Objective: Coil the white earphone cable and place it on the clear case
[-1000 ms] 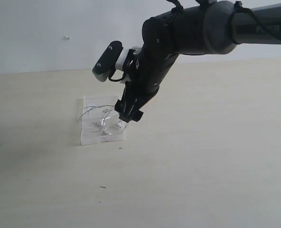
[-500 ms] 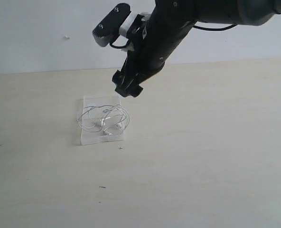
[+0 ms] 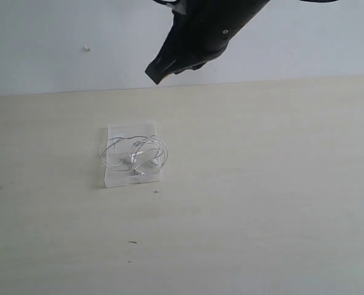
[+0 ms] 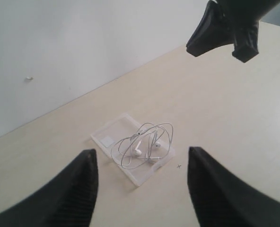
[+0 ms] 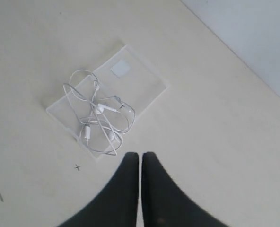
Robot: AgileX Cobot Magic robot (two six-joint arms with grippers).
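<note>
Right gripper (image 5: 140, 158), pinched closed and empty, hangs above the table (image 3: 262, 184). Left gripper (image 4: 141, 156) is spread wide; the white earphone cable (image 3: 134, 153) lies loosely coiled on the clear case (image 3: 128, 131)

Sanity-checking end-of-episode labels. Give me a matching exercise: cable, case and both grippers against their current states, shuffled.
Column one:
1. white earphone cable
2. clear case
3. left gripper
4. right gripper

Column two:
A. lies flat on the table
B. shut, holding nothing, up above the table
C. open, fingers wide apart
D. loosely coiled, lying on top of another thing

Pairs: 1-D, 2-A, 3-C, 4-B
</note>
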